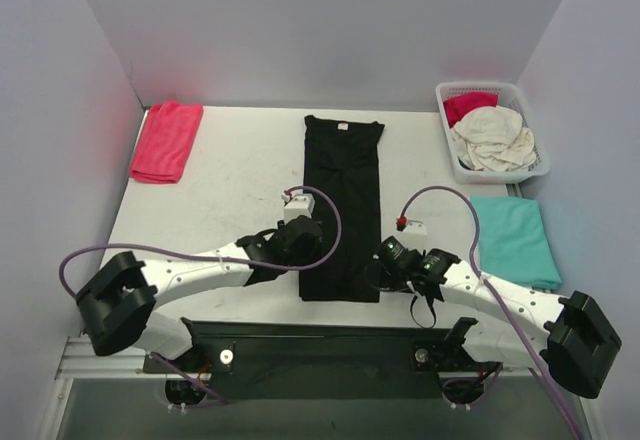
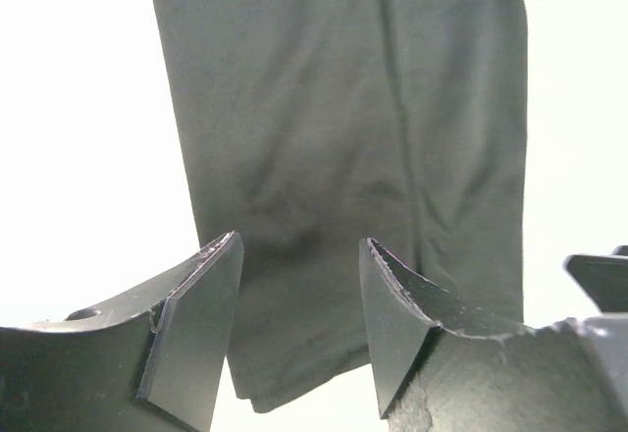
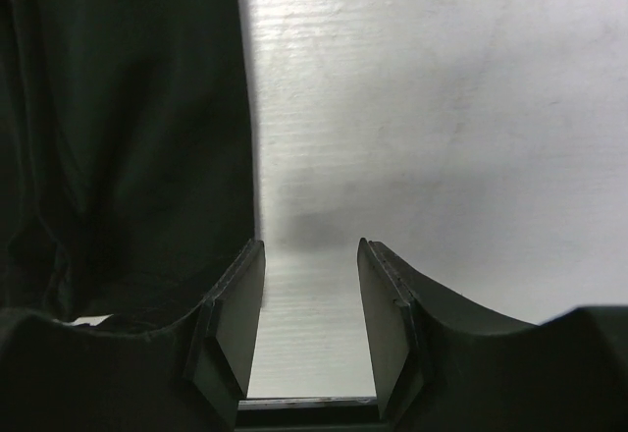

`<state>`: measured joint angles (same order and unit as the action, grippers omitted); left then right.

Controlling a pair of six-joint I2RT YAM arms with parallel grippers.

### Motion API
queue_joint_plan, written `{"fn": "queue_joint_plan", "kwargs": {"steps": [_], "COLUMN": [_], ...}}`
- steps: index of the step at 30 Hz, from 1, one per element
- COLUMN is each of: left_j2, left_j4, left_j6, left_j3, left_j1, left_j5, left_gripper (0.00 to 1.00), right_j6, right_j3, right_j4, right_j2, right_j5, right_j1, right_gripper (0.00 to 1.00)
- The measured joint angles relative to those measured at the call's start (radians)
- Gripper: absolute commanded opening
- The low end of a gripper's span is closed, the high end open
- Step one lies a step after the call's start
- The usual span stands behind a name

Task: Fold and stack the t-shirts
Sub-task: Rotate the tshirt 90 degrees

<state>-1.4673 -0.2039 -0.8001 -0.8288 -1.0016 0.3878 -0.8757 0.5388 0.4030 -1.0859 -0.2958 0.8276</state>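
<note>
Black t-shirt (image 1: 342, 200), a long strip running away from both arms, has its near hem between the parted, empty left fingers (image 2: 191, 334) and just left of the parted, empty right fingers (image 3: 388, 319).

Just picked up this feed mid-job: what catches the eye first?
A black t-shirt, folded into a long strip, lies down the table's middle. Both pincers stand open at its near end, the left pincer over the cloth, the right pincer over bare table beside it. A teal t-shirt lies right, a red t-shirt far left.

Both end effectors (image 2: 301, 241) (image 3: 311, 243) open, empty
</note>
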Motion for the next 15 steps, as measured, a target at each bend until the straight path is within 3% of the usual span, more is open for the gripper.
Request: {"fn": "queue_joint_plan", "kwargs": {"steps": [6, 15], "left_j2": [0.137, 0.161], "left_j4": [-0.003, -0.019], "left_j6": [-0.007, -0.079], "left_j3": [0.049, 0.239], "left_j1": [-0.002, -0.011], "left_j5": [-0.015, -0.082], "left_gripper": [0.61, 0.61], "right_j6": [-0.050, -0.106], "right_j3": [0.005, 0.047], "right_j4": [-0.001, -0.004], "right_j2": [-0.045, -0.148], "right_j5": [-0.010, -0.043], "right_j1": [0.104, 0.216], "right_gripper": [0.44, 0.44]}}
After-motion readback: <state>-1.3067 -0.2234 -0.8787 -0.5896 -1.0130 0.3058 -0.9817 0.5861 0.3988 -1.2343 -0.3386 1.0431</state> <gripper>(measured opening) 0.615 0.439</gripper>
